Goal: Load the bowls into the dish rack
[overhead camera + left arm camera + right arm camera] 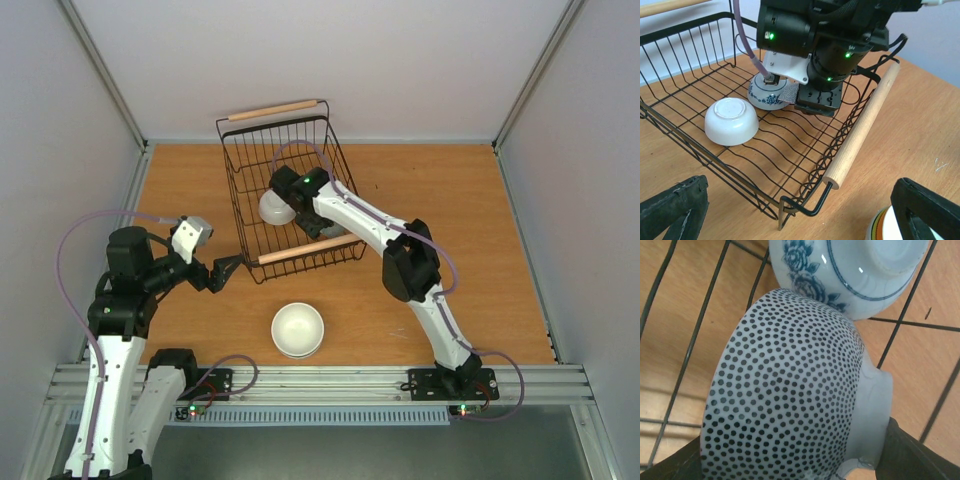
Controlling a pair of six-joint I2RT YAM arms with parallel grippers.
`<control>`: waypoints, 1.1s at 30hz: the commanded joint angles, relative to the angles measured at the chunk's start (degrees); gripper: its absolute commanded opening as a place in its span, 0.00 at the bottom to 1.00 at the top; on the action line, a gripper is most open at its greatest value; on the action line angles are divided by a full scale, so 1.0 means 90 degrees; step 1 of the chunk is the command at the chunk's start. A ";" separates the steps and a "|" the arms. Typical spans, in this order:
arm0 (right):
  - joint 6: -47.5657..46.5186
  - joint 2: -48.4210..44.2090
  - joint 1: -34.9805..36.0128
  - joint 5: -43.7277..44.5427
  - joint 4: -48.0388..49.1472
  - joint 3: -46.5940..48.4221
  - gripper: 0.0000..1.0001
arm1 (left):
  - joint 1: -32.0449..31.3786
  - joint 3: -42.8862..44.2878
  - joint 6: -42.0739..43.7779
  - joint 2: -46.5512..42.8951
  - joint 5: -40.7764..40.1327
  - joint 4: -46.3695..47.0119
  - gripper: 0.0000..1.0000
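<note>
Close to the near edge of the tabletop [480,250], about midway along it, sits a stack of bowls [298,330]. A plain white one is on top, and the left wrist view shows an orange rim beneath it. Just left of the stack and a little farther in, the left arm [125,300] ends in the left jaws. They are spread wide over bare wood, gripping nothing, and point toward the dish rack [238,190].

The rack stands on the far half of the tabletop, left of the middle and turned at an angle. It has 2 wooden handles. The right arm [410,265] reaches in over the near handle [305,250].

3 bowls are inside the rack. A white bowl [272,210] lies upside down on the wire floor by the rack's left side. Just to the right of it, the right jaws pinch a speckled bowl [790,400] tipped on its side, one finger at each end of it. That bowl rests up against a blue-and-white bowl [840,285], which is also upside down on the wires. The far handle [272,110] lies toward the tabletop's far edge.
</note>
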 commanded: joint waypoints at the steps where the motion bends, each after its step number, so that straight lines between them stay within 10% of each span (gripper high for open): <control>1: 0.0084 0.0239 0.0055 0.0152 -0.0386 0.0413 0.01 | 0.0017 0.0010 0.0020 0.0004 0.0094 0.0197 1.00; 7: 0.0125 0.0336 0.0082 0.0027 -0.0403 0.0402 0.26 | 0.0016 -0.0001 0.0030 0.0026 0.0094 0.0230 0.99; 13: 0.0001 0.0387 0.0260 0.0021 -0.0299 0.0399 0.97 | 0.0018 -0.0001 0.0030 0.0018 0.0075 0.0227 0.99; 33: 0.0344 -0.1618 0.0489 -0.0450 0.1129 -0.0071 0.99 | 0.0017 0.0009 0.0049 -0.0013 0.0093 0.0197 1.00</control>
